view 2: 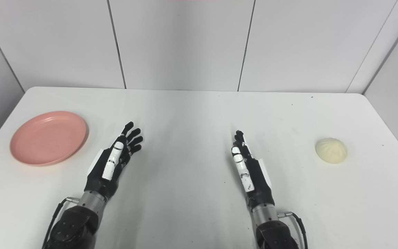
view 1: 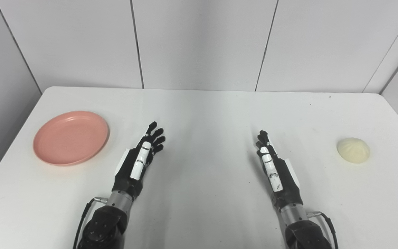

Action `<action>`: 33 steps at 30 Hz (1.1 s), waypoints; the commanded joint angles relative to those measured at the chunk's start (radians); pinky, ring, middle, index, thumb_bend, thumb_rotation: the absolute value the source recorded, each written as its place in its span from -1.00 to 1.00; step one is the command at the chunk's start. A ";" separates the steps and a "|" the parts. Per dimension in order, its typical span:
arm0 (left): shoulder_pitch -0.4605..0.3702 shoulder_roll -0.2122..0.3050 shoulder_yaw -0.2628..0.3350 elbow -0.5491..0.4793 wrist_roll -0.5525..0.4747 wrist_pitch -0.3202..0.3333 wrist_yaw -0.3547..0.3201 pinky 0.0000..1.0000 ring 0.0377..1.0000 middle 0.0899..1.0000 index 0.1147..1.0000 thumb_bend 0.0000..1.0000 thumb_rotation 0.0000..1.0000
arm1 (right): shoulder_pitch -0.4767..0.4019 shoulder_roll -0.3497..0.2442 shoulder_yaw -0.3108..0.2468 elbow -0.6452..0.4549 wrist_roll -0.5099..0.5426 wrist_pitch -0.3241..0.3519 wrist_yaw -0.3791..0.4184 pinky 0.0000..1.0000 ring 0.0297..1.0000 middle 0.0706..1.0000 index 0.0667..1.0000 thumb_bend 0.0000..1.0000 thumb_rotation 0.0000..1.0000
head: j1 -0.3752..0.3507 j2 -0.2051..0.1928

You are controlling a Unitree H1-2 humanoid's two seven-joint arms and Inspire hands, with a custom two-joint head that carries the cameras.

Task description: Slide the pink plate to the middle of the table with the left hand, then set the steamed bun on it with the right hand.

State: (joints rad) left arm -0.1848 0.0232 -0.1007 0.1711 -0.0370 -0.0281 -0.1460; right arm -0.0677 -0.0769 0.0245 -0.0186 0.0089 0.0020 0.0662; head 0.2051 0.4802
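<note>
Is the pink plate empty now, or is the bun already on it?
Empty. The plate shows only its bare pink surface, at the table's left side. The bun lies on the table far to the right, apart from both hands.

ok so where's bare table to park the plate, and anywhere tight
The widest bare patch lies between the left hand and the right hand, reaching to the far edge of the table. Smaller patches: between the right hand and the steamed bun, and near the front edge. Tightest is the gap between the pink plate and the left hand.
</note>
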 commanded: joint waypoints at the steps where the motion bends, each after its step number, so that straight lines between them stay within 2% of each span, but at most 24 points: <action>1: 0.038 -0.027 -0.026 0.125 0.017 0.014 0.003 0.85 0.84 0.88 0.89 0.03 1.00 | 0.020 -0.008 -0.006 0.045 0.018 -0.012 0.017 1.00 0.99 1.00 1.00 -0.61 1.00 | -0.001 0.001; 4: 0.025 -0.049 -0.026 0.159 0.022 -0.007 0.013 0.87 0.85 0.88 0.89 -0.01 1.00 | 0.017 -0.024 -0.011 0.046 0.036 -0.014 0.028 1.00 1.00 1.00 1.00 -0.60 1.00 | 0.083 -0.013; 5: 0.022 -0.053 -0.028 0.167 0.026 -0.012 0.016 0.88 0.85 0.88 0.89 -0.01 1.00 | 0.016 -0.027 -0.012 0.047 0.040 -0.017 0.030 1.00 1.00 1.00 1.00 -0.60 1.00 | 0.083 -0.013; 6: 0.017 -0.060 -0.030 0.178 0.036 -0.020 0.023 0.88 0.85 0.88 0.89 -0.01 1.00 | 0.015 -0.033 -0.015 0.048 0.046 -0.019 0.035 1.00 1.00 1.00 1.00 -0.60 1.00 | 0.122 -0.020; 9: 0.009 -0.076 -0.034 0.193 0.059 -0.026 0.039 0.86 0.85 0.87 0.88 -0.02 1.00 | 0.011 -0.044 -0.024 0.048 0.069 -0.015 0.049 1.00 1.00 1.00 1.00 -0.65 1.00 | 0.158 -0.024; 17: 0.001 -0.091 -0.037 0.200 0.085 -0.029 0.050 0.88 0.87 0.88 0.89 0.01 1.00 | 0.013 -0.047 -0.030 0.013 0.075 0.017 0.052 1.00 1.00 1.00 1.00 -0.79 1.00 | 0.164 -0.024; 33: -0.003 -0.094 -0.037 0.198 0.096 -0.033 0.060 0.87 0.84 0.86 0.88 -0.02 1.00 | 0.021 -0.046 -0.033 -0.040 0.074 0.055 0.050 1.00 1.00 1.00 1.00 -0.88 1.00 | 0.157 -0.006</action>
State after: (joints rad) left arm -0.2631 -0.0395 -0.1145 0.2772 0.0532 -0.0637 -0.0904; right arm -0.0591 -0.1134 0.0027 -0.0466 0.0816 0.0233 0.1215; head 0.3574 0.4709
